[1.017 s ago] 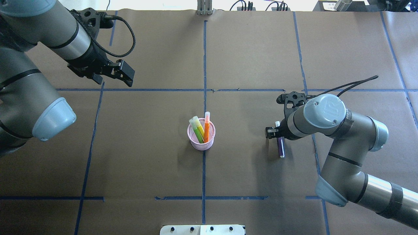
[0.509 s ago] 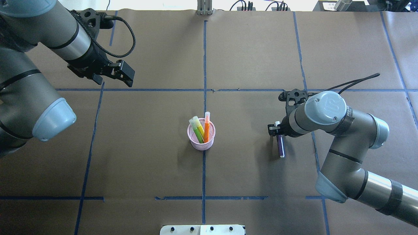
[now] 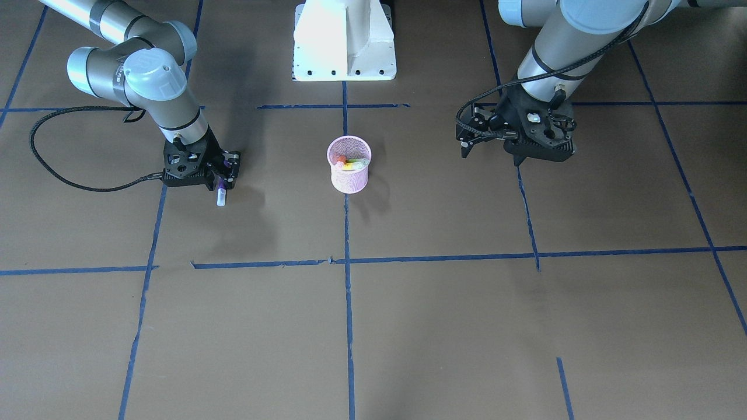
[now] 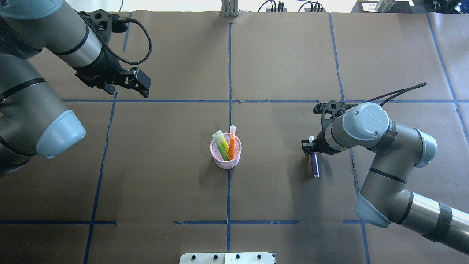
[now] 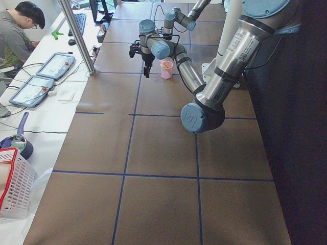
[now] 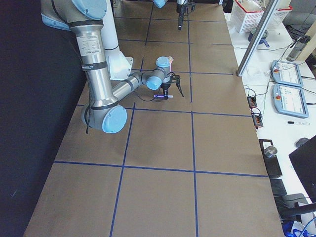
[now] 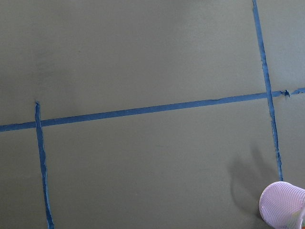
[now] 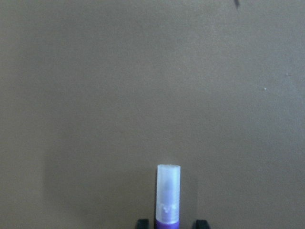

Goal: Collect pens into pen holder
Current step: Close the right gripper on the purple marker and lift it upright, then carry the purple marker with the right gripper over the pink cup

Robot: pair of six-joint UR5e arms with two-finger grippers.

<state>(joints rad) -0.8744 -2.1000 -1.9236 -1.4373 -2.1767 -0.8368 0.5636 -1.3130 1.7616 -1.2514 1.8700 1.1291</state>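
The purple pen lies flat on the desk, well to the right of the middle and short of the right edge, its pale cap pointing toward the far edge. The right pincer is down over the cap end. In the right wrist view its two dark fingertips stand on either side of the pen's barrel with a narrow gap on each side, so the jaws are parted around the pen and not closed on it. The pink mesh pen holder stands upright about in the middle of the desk, on a blue tape line that runs from the near edge to the far edge. Inside it lean an orange pen, a green pen and a yellowish one just beside it, caps up and sticking out above the rim. The left pincer hangs above the desk toward the far left corner, well apart from the holder, jaws spread and holding nothing.
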